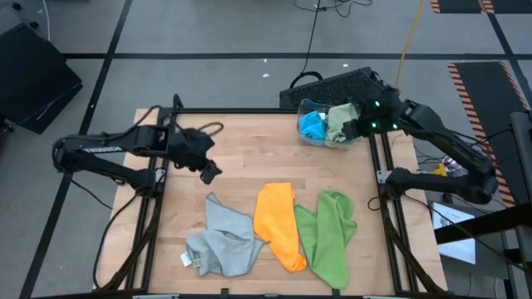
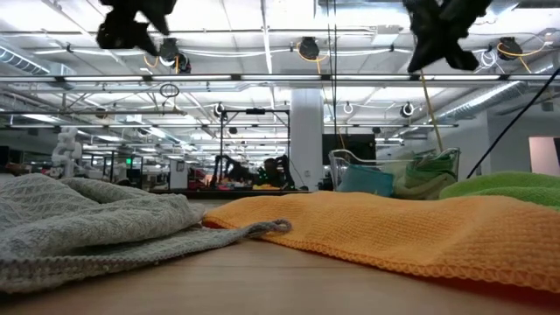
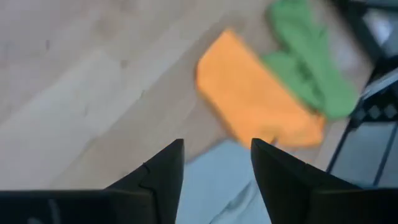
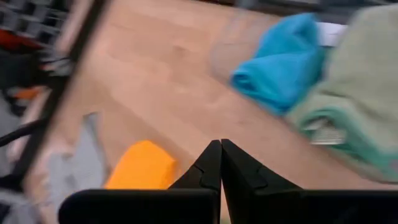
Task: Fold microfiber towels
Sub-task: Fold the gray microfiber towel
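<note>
Three microfiber towels lie rumpled side by side on the near half of the wooden table: a grey towel [image 1: 220, 242], an orange towel [image 1: 278, 224] and a lime green towel [image 1: 328, 234]. A bright blue towel [image 1: 312, 124] and a sage green towel [image 1: 337, 121] sit in a clear bin [image 1: 326, 139] at the far right. My left gripper [image 3: 217, 143] hangs open above the table left of centre [image 1: 211, 173], pointing down toward the grey and orange towels. My right gripper [image 4: 221, 142] is shut and empty, held high by the bin [image 1: 353, 129].
A black keyboard-like object [image 1: 332, 83] lies behind the bin at the far edge. Dark frame rails [image 1: 150, 224] run along the table's left and right sides. Bare wood [image 1: 249, 141] shows across the far middle of the table.
</note>
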Robot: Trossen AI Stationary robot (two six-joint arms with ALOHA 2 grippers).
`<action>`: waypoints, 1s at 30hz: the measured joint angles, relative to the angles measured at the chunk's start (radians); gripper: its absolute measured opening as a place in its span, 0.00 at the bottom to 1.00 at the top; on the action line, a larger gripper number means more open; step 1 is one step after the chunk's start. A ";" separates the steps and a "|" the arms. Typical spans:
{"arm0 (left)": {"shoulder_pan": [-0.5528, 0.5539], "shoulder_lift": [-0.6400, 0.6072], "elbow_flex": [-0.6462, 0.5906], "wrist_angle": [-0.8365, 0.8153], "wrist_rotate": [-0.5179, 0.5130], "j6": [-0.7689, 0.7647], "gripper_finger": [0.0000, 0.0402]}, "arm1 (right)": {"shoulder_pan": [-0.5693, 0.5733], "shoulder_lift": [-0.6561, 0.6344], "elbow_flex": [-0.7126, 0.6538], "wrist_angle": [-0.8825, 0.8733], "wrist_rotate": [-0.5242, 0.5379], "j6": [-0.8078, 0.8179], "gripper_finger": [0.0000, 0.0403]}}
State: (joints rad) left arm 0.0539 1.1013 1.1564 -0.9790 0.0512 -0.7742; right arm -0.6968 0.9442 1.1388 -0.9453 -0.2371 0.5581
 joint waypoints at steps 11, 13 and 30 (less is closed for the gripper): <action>-0.145 0.001 -0.277 0.101 0.036 0.351 0.72 | 0.324 -0.018 0.000 0.123 0.035 0.189 0.00; -0.162 0.001 -0.327 0.165 0.036 0.435 0.71 | 0.366 -0.006 0.000 0.149 0.053 0.198 0.00; -0.170 0.076 -0.617 0.483 0.087 0.727 0.69 | 0.437 0.010 -0.001 0.174 0.058 0.067 0.00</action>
State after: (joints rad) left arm -0.1158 1.1778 0.5397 -0.4956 0.1378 -0.0469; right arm -0.2596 0.9539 1.1378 -0.7708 -0.1795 0.6255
